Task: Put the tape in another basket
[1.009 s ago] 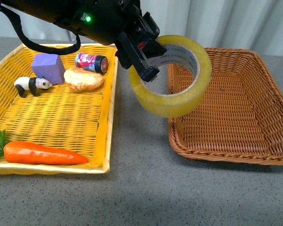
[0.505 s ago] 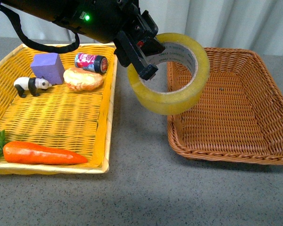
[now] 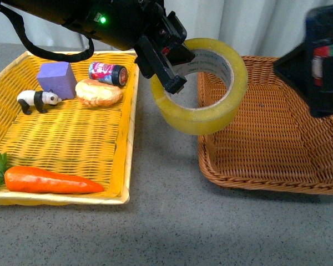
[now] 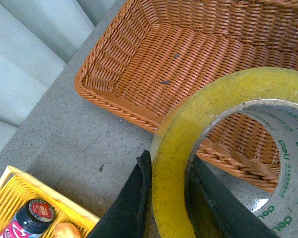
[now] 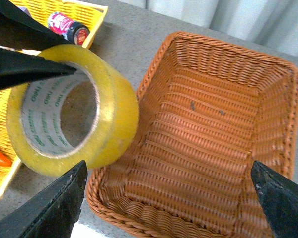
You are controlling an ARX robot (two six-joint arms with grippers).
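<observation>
The tape [image 3: 202,88], a wide yellowish roll with a white core printed in green, hangs in the air over the near left rim of the brown wicker basket [image 3: 277,138]. My left gripper [image 3: 172,69] is shut on the tape's wall, one finger inside the core and one outside; the left wrist view shows that clamp on the tape [image 4: 174,163] and the basket [image 4: 188,64] beyond. My right gripper [image 5: 171,198] is open above the basket [image 5: 208,139], with the tape [image 5: 74,114] beside its left finger. Its dark body [image 3: 319,61] shows at the front view's right edge.
A bright yellow woven tray [image 3: 122,149] on the left holds a carrot [image 3: 50,180], a panda figure [image 3: 38,100], a purple block [image 3: 56,78], a bread roll [image 3: 98,92] and a small can [image 3: 107,73]. Grey tabletop [image 3: 166,221] runs between and in front of both baskets.
The right arm has come into the front view at the upper right. The tape and the left gripper have barely moved, edging slightly up and left.
</observation>
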